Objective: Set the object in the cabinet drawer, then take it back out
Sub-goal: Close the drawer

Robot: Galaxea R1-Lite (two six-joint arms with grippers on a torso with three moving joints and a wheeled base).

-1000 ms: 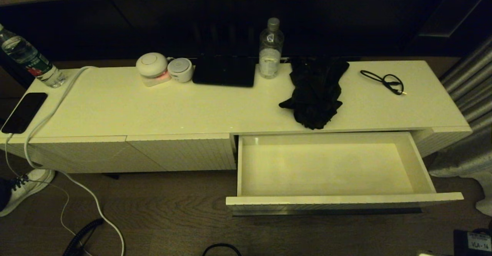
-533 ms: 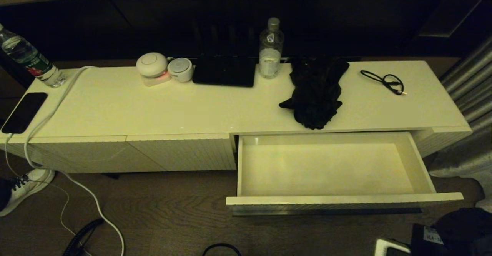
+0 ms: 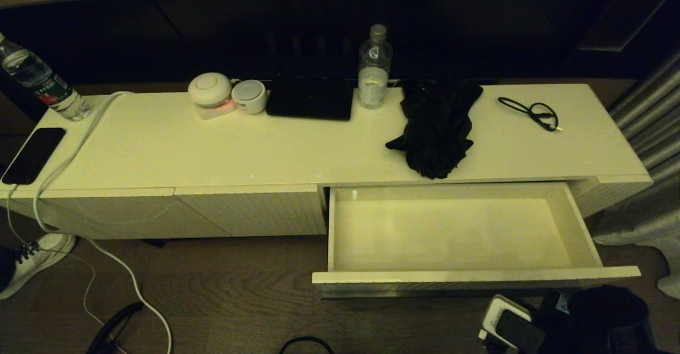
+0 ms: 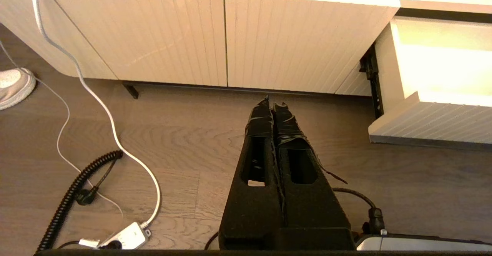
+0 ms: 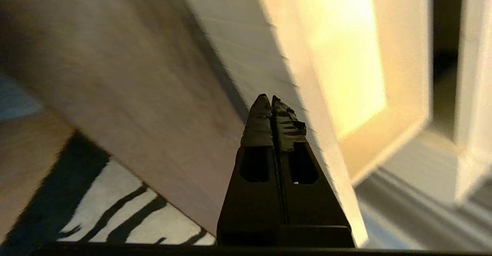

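The black umbrella (image 3: 435, 131) lies bunched on the cabinet top, just behind the open drawer (image 3: 473, 277). The drawer's pale interior holds nothing. My right arm (image 3: 595, 317) shows at the bottom right, low in front of the drawer's front panel. In the right wrist view my right gripper (image 5: 272, 98) is shut on nothing, its tips close to the drawer's ribbed front (image 5: 246, 37). My left gripper (image 4: 273, 104) is shut and empty above the floor, in front of the closed ribbed panels (image 4: 269, 44), with the drawer (image 4: 434, 121) off to one side.
On the cabinet top stand a water bottle (image 3: 374, 67), a flat black device (image 3: 311, 99), two round white gadgets (image 3: 212, 93), a thin black cable (image 3: 531, 112), a phone (image 3: 33, 154) and a second bottle (image 3: 40, 80). A white cord (image 3: 79, 141) trails to the floor. Curtain (image 3: 648, 131) at right.
My right arm has come down at the bottom right and moved left toward the drawer front. The umbrella and the drawer have not moved.
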